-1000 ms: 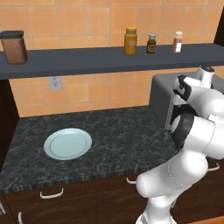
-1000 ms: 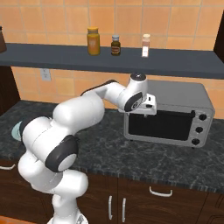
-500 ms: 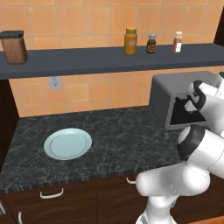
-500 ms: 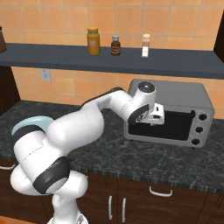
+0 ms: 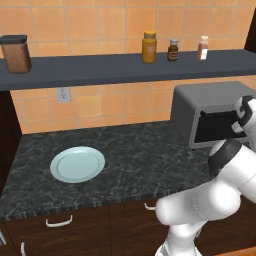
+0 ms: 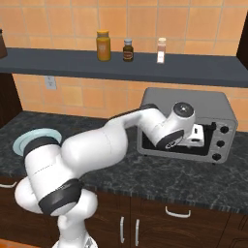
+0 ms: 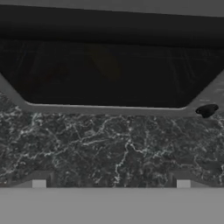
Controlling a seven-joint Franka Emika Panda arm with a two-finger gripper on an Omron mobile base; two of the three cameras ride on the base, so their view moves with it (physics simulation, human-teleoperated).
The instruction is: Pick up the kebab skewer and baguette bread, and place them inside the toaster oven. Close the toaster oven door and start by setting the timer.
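Observation:
The grey toaster oven (image 6: 189,123) stands on the counter with its dark glass door (image 5: 215,127) closed. My gripper (image 6: 196,135) hangs just in front of the door's right half, left of the knobs (image 6: 220,143). In the hand view the fingertips (image 7: 39,183) stand wide apart over the counter, so the gripper (image 7: 111,183) is open and empty. Through the door glass (image 7: 113,74) I make out a dim golden streak, the baguette bread (image 7: 105,63), and a faint reddish smudge, the kebab skewer (image 7: 48,76).
A pale blue plate (image 5: 77,164) lies bare on the dark marble counter (image 5: 145,155) at the left. A shelf (image 5: 125,67) above carries a brown canister (image 5: 16,52) and three small jars. The oven's foot (image 7: 206,110) rests on the counter.
The hand has swung right along the oven's front, from the door's left side to near the knobs. The oven and plate have not moved.

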